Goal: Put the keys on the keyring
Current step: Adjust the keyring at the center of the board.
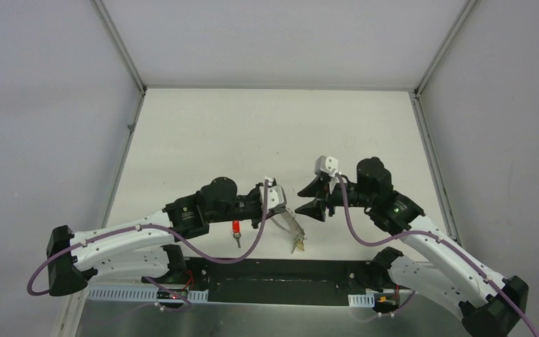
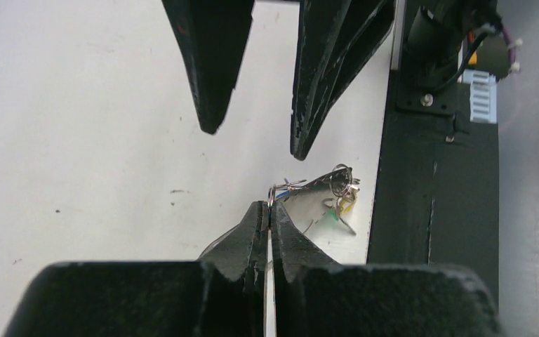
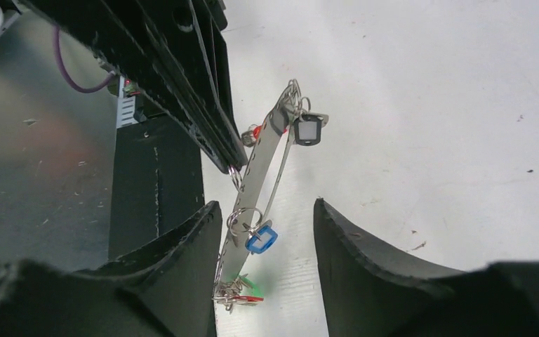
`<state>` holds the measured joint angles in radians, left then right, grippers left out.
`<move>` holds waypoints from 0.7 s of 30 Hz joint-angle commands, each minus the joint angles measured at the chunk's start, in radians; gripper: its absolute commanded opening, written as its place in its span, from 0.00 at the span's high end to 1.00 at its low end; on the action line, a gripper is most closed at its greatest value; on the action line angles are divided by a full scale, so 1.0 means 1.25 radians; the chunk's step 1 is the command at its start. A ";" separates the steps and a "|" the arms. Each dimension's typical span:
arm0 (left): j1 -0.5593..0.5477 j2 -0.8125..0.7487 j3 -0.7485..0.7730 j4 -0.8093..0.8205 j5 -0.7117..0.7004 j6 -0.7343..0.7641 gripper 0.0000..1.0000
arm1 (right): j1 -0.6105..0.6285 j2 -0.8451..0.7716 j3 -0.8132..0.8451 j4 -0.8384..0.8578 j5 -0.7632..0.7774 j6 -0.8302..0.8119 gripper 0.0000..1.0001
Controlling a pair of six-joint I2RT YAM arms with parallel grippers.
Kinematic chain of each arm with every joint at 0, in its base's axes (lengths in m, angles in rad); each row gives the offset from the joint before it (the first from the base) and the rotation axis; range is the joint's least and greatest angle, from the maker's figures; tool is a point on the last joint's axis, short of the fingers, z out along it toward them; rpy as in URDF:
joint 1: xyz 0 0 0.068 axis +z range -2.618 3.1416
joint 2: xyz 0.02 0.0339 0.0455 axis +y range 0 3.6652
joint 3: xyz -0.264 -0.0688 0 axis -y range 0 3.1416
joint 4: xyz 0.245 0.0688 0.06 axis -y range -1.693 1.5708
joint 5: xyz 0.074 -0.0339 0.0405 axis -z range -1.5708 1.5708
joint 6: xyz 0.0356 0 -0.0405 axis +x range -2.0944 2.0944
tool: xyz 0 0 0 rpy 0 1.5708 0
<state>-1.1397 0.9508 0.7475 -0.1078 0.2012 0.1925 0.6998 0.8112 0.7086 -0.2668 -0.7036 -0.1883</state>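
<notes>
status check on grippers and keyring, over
Status: left gripper shut on keyring, several keys already on it. The right gripper is open, facing it. One red key loose on table. No obstruction seen.

I am counting one keyring (image 3: 258, 168), and it is carrying three that I am making out clearly: one blue-headed key (image 3: 260, 239), one green-headed key (image 3: 253, 284) and one pale-headed key (image 3: 308, 130). One red-headed key (image 1: 236, 228) is lying loose on the table (image 1: 253, 126), apart from that ring.

The keyring (image 1: 293, 228) sits between the left gripper (image 1: 281, 210) and the right gripper (image 1: 309, 200); a loose key (image 1: 236, 231) lies on the bench (image 1: 253, 133) to its left.
</notes>
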 commanded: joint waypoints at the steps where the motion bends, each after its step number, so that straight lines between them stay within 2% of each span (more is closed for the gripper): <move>1: -0.007 -0.064 -0.036 0.220 -0.014 -0.035 1.00 | -0.021 -0.030 -0.055 0.201 -0.110 0.092 0.50; 7: -0.006 -0.112 -0.084 0.330 0.010 -0.045 1.00 | -0.041 -0.069 -0.126 0.371 -0.105 0.173 0.56; 11: -0.007 -0.124 -0.091 0.349 0.022 -0.048 1.00 | -0.046 -0.085 -0.155 0.481 -0.125 0.218 0.66; 13: -0.006 -0.125 -0.090 0.350 0.026 -0.050 1.00 | -0.046 -0.086 -0.164 0.527 -0.142 0.236 0.67; 21: -0.007 -0.119 -0.089 0.372 0.035 -0.052 1.00 | -0.046 -0.086 -0.175 0.565 -0.171 0.242 0.69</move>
<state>-1.1397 0.8215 0.6273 0.2398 0.2169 0.1417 0.6464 0.7143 0.4927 0.3412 -0.8757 0.0944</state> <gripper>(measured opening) 0.009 0.326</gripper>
